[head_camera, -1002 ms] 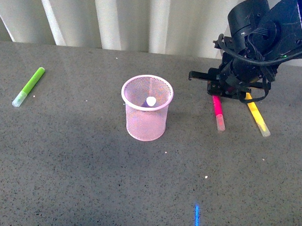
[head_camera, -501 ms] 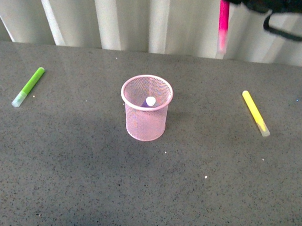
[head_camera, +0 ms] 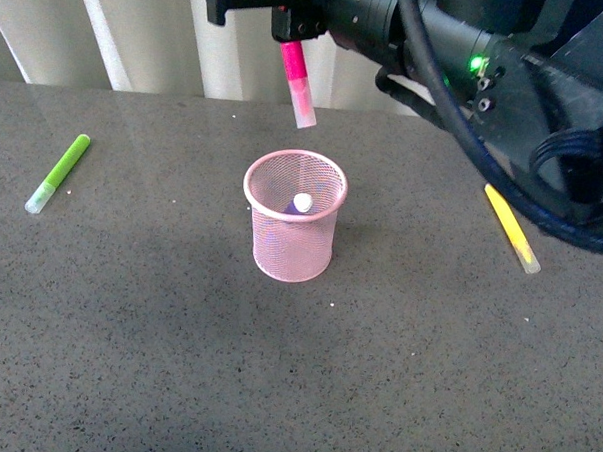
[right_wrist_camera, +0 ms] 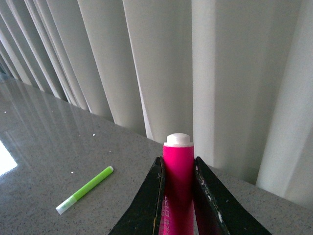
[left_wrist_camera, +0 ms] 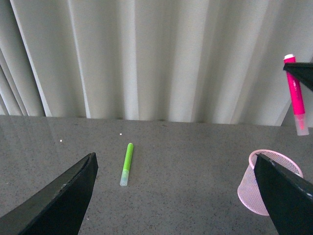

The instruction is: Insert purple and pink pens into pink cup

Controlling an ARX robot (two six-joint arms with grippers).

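Right pincer (head_camera: pixel 295 34): pinching hot pink whitish-capped marker (head_camera: pixel 297 81), above pale pink wire-mesh cup (head_camera: pixel 293 241).
Left pincer (left_wrist_camera: pixel 174 161): spread.
Dark purple marker (head_camera: pixel 290 209): inside cup.

Table (head_camera: pixel 125 378): dark grey, finely speckled top, marked by a few scattered white flecks; a faint sheen was noted along its far edge. Curtain (head_camera: pixel 140 29): off-white, hung in vertical folds behind the table. Lighting was recorded as soft and even.

pink pen (head_camera: pixel 296 81) 1 | purple pen (head_camera: pixel 293 207) 1 | green marker (head_camera: pixel 58 173) 1 | yellow marker (head_camera: pixel 511 227) 1 | cup (head_camera: pixel 290 251) 1
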